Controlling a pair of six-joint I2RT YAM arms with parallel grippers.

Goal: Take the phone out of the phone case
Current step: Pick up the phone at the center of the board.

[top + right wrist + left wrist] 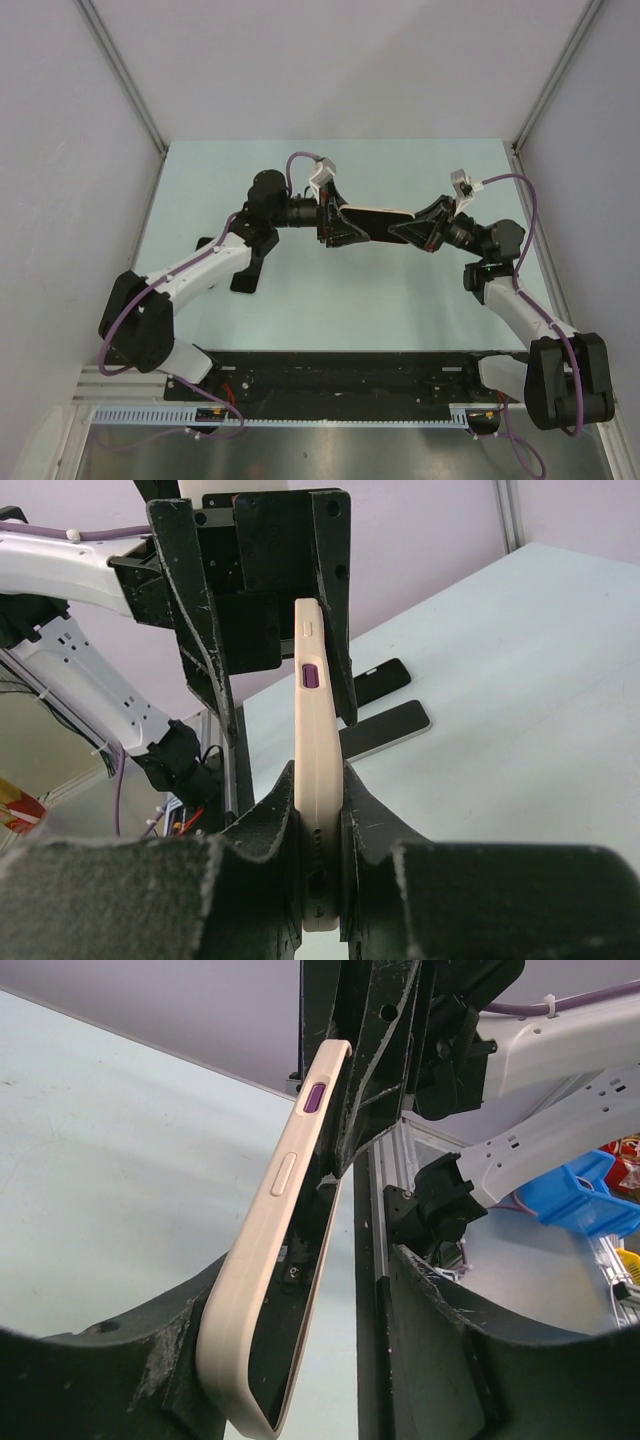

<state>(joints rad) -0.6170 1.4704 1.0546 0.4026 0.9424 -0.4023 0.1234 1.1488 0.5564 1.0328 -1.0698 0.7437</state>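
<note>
the phone case [378, 222] is held in the air over the middle of the worktop [330, 300], one end in each gripper, probably so one arm can brace it while the other works the phone free. the right gripper [318, 810] is clamped narrow on its near end. the left gripper [290, 1360] straddles the opposite end; whether its fingers press the case, i cannot tell. a dark phone [300, 1300] appears still seated inside the cream shell.

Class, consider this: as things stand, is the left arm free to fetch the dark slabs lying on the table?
Probably not: the left gripper is around one end of the cased phone, held in mid-air by the right gripper, away from the slabs.
</note>
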